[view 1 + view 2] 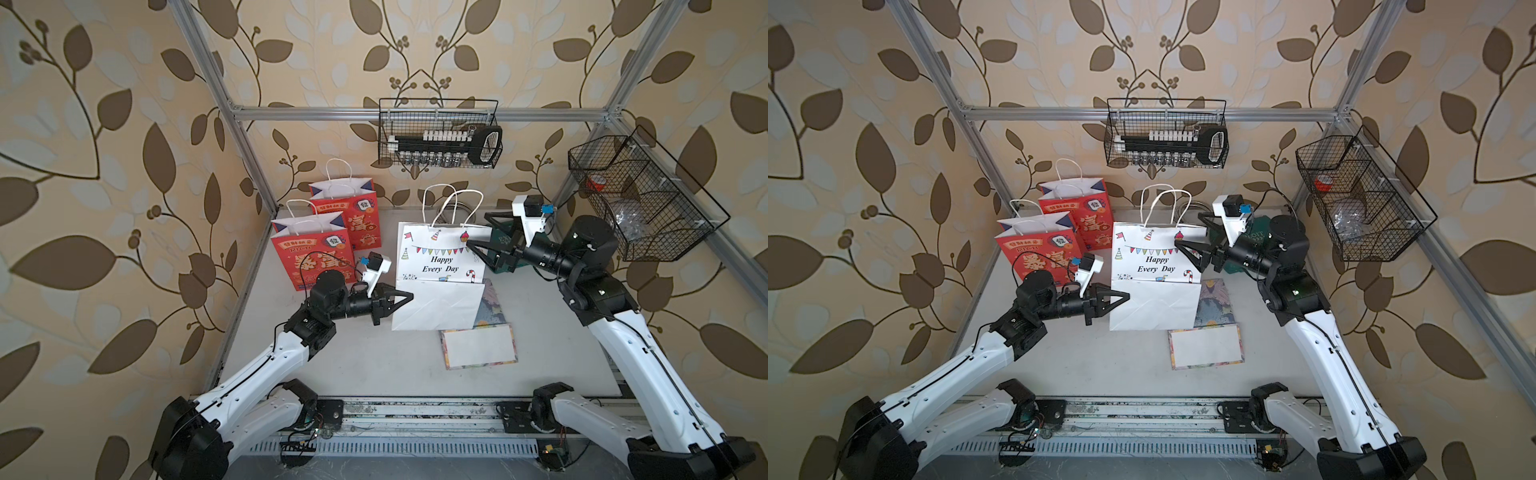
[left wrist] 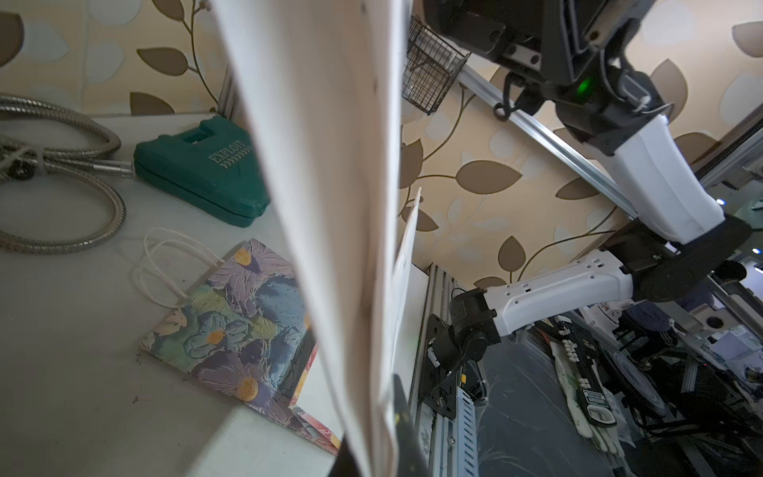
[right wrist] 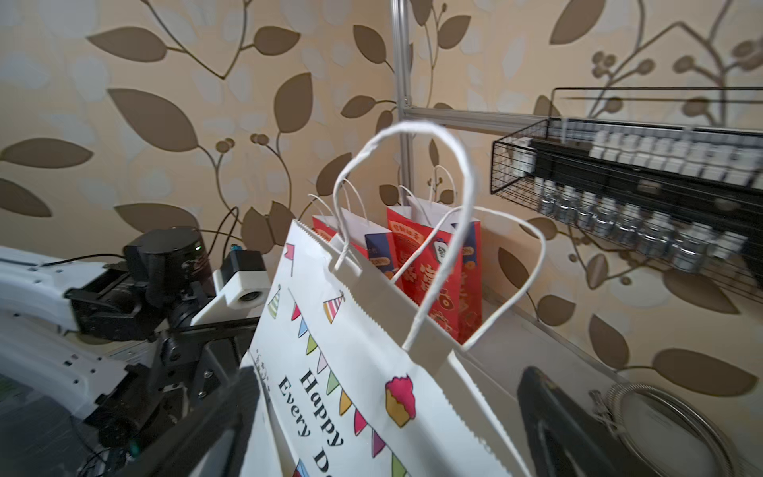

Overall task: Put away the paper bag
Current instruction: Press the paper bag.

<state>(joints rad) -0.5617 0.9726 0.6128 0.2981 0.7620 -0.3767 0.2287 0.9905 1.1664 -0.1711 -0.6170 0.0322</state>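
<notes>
Left arm [image 1: 257, 365]: reaching forward, wrist lying level.
Left gripper [image 1: 409, 296]: pinching the paper bag [image 1: 440, 257] by its edge.
Right arm [image 1: 623, 345]: bending inward.
Right gripper [image 1: 476, 229]: jaws gaping wide.

White arms [image 1: 257, 365] carry black joints [image 1: 328, 291] and seemingly triangular black jaws.

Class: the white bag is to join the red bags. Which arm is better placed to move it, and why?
Probably left. The left gripper is shut on the white bag, on the side nearer the red bags; the right gripper is open astride its top edge, gripping nothing.
</notes>
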